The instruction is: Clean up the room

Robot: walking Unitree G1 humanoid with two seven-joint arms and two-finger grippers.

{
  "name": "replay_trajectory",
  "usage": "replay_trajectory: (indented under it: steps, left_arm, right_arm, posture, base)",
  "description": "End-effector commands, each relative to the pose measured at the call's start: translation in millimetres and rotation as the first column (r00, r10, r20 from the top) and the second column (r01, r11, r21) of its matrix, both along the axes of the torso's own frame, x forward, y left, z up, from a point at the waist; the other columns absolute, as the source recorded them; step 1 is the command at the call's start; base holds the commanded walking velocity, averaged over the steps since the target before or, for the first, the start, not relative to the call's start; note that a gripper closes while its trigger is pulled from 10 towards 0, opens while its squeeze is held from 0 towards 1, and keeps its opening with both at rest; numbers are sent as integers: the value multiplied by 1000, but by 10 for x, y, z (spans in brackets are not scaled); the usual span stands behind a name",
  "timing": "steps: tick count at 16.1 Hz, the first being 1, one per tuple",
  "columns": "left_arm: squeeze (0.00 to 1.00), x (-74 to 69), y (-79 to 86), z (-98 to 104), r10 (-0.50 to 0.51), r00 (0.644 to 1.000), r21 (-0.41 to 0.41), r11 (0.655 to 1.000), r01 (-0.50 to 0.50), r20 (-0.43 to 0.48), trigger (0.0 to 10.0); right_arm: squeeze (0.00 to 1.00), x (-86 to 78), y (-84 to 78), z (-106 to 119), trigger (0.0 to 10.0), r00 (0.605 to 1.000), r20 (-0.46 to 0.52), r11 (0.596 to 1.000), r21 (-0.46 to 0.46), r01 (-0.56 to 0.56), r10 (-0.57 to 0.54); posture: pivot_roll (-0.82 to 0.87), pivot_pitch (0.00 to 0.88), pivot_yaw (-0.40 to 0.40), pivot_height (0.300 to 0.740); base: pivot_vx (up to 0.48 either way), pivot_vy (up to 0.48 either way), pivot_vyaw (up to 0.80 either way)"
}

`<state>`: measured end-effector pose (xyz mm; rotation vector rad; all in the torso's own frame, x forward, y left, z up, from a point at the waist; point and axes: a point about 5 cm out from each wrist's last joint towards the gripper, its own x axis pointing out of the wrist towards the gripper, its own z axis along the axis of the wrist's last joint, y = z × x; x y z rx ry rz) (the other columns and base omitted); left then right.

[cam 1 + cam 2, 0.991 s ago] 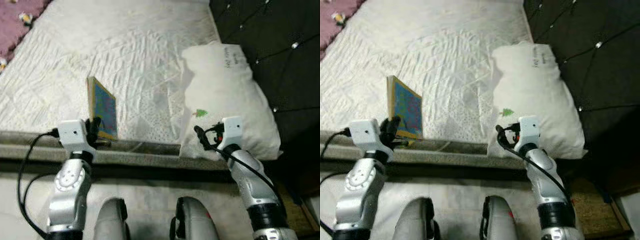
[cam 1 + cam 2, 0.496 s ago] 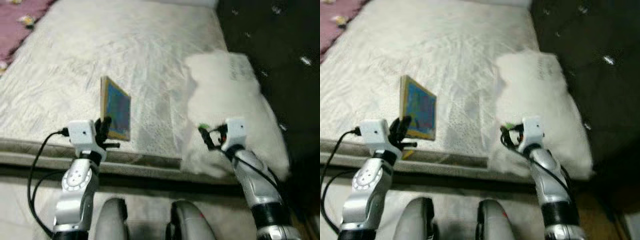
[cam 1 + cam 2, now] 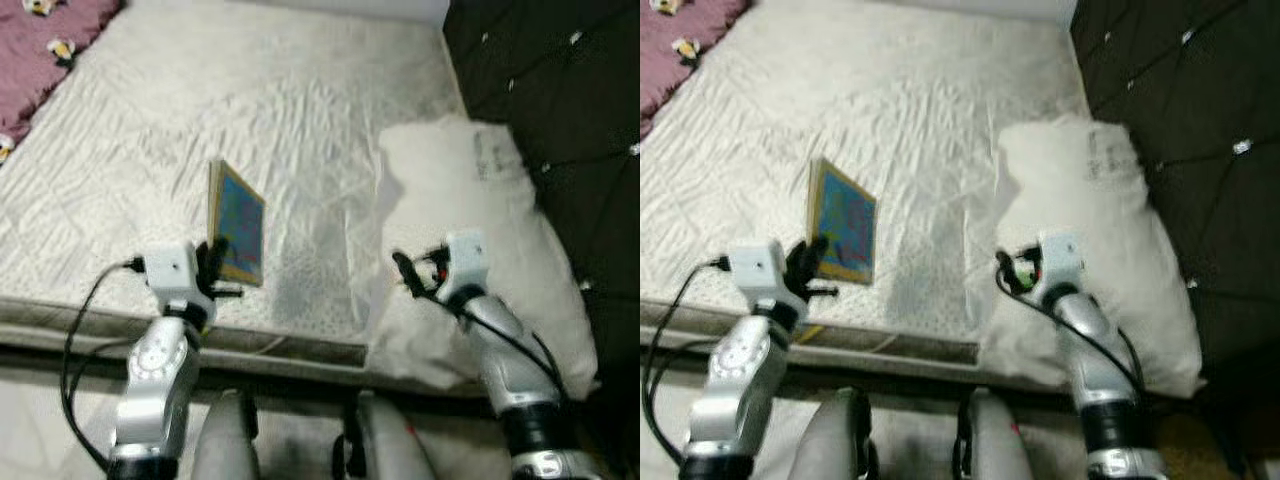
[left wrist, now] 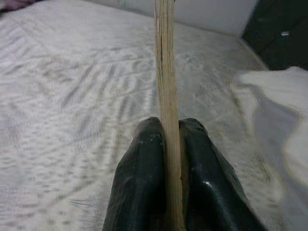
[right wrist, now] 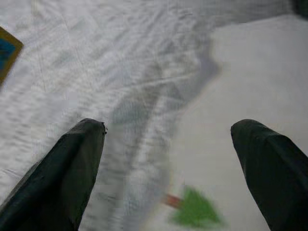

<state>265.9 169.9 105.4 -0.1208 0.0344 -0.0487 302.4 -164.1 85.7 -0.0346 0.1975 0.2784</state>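
Left wrist view is showing the left pincer (image 4: 168, 159) clamping the book (image 3: 238, 224) edge-on, standing upright at centre-left; right pincer (image 5: 168, 168) is gaping over the pillow (image 3: 480, 250).

This is a bedroom in a home. A wide bed (image 3: 300, 110) with a white quilted cover takes up most of the scene. A white pillow (image 3: 480, 220) lies along its right edge, against a dark tufted headboard (image 3: 560, 90) studded with shiny buttons. At the far left corner of the bed lies a pink blanket (image 3: 45, 40) with small printed figures.
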Motion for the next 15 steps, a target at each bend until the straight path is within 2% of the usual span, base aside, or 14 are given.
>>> replay_trajectory:
  steps: [1, 5, 6, 8, 10, 12, 15]
  left_arm:
    - [0, 26, 29, 45, 16, 1000, 8, 1000, -16, 27, 10000]
    - [0, 85, -107, 40, -7, 999, -34, 999, 8, 35, 10000]
    - [0, 123, -139, 30, -15, 1000, -53, 998, 17, 21, 10000]
    - [0, 197, -214, -46, -37, 998, -124, 992, 30, -53, 10000]
    - [0, 315, -403, -186, -117, 980, -254, 964, 73, -162, 10000]
    - [0, 367, -571, -237, -215, 958, -278, 948, 158, -189, 10000]
    - [0, 379, -651, -314, -271, 937, -296, 934, 200, -222, 10000]
  right_arm:
    - [0, 12, 2, 5, 10000, 1000, 2, 1000, -6, 0, 0]
    - [0, 31, 31, 19, 10000, 1000, 11, 1000, -4, -1, 1]
    - [0, 28, 24, 21, 10000, 1000, 12, 1000, -3, 2, -1]
    - [0, 24, 24, 30, 10000, 1000, 18, 1000, -4, -1, 1]
    - [0, 15, 27, 44, 10000, 1000, 29, 1000, -4, -4, 4]
    - [0, 2, 17, 57, 10000, 999, 34, 1000, -1, -1, 1]
    - [0, 2, 11, 48, 10000, 1000, 30, 1000, -1, 4, -4]
  posture:
    - [-62, 140, -35, 656]
    - [-67, 150, -36, 656]
    - [-68, 152, -38, 656]
    - [-74, 153, -40, 656]
    - [-85, 154, -41, 631]
    - [-98, 154, -40, 613]
    - [-95, 150, -38, 613]
  base:
    - [405, 0, 0]
    - [398, 0, 0]
    - [0, 0, 0]
    - [0, 0, 0]
    - [0, 0, 0]
    - [0, 0, 0]
    - [0, 0, 0]
